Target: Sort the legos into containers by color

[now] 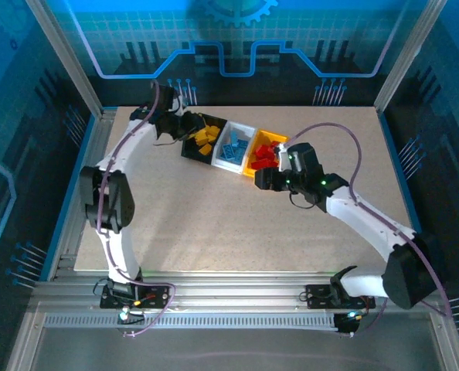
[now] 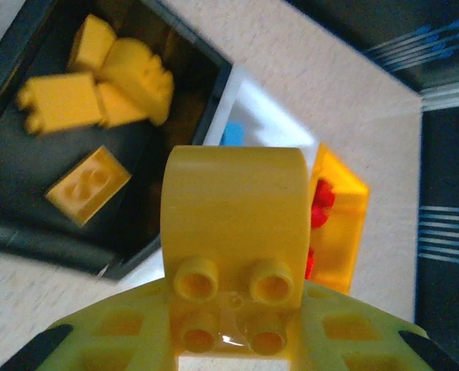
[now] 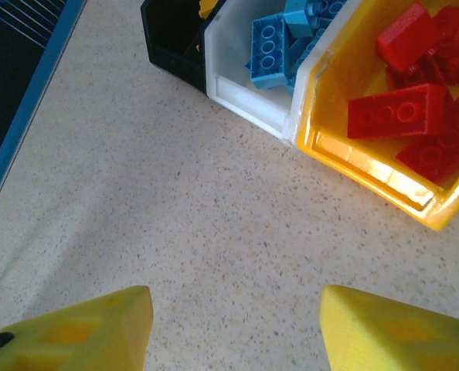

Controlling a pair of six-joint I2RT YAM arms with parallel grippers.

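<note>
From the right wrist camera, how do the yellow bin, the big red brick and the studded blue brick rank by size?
Largest to smallest, as they look:
1. yellow bin
2. red brick
3. blue brick
The red brick lies nearer the camera, so the two bricks' real sizes may differ less.

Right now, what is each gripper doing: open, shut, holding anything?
Left gripper: shut on a yellow lego.
Right gripper: open, nothing between its fingers.
</note>
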